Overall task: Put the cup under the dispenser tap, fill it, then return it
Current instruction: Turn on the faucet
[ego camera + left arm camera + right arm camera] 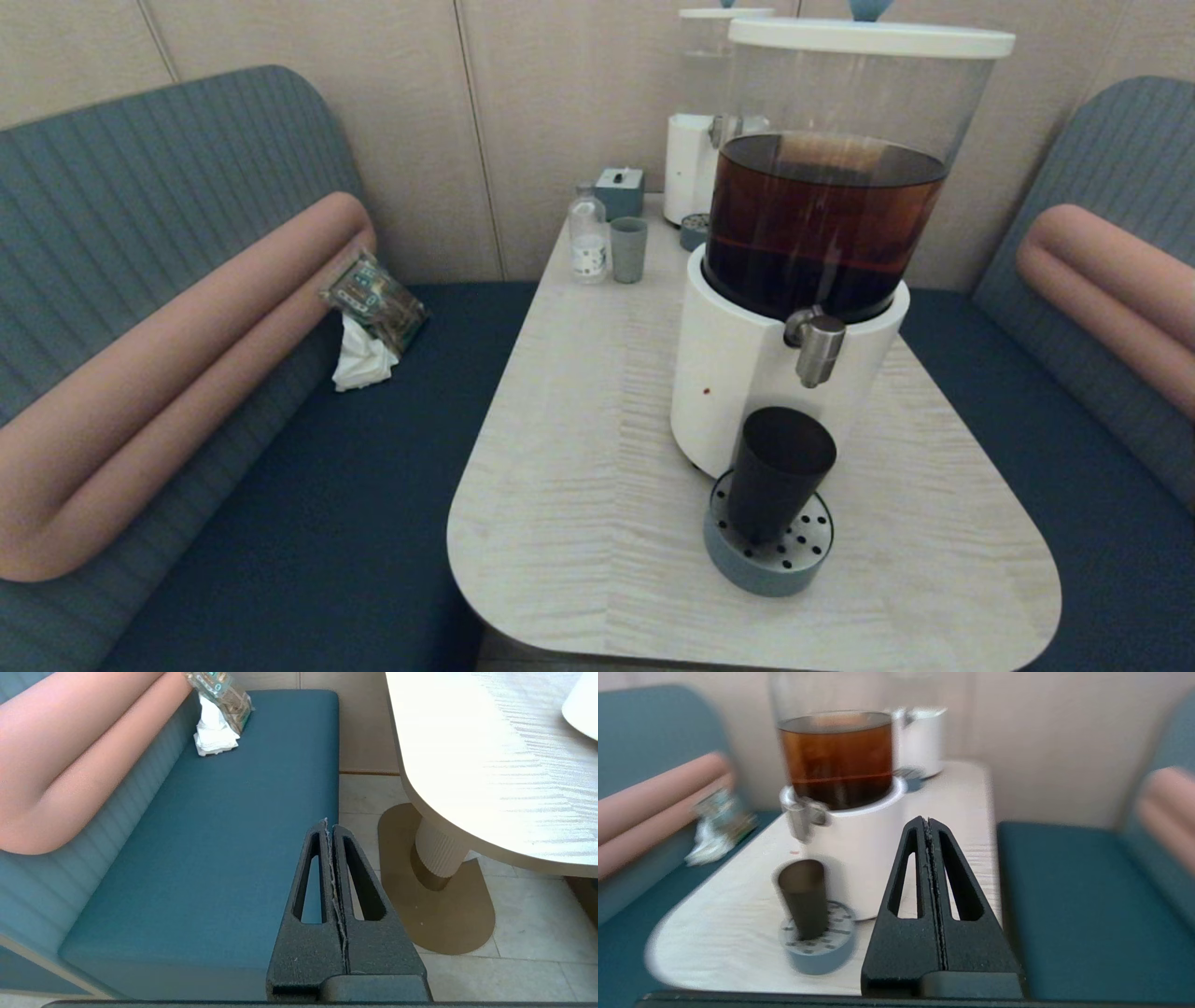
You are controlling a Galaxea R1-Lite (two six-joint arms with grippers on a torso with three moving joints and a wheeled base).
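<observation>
Cup (780,471) upright on the round perforated drip tray (767,551), lower centre-right of the head view, directly below the dispenser tap (819,343), not touching it. Tray sits on the tabletop (579,448) against the dispenser's white base (738,373). Left end effector (331,833) clenched, holding nothing, over the blue bench seat (210,858) beside the tabletop. Right end effector (927,828) clenched and empty, near the tabletop's edge, apart from the cup
</observation>
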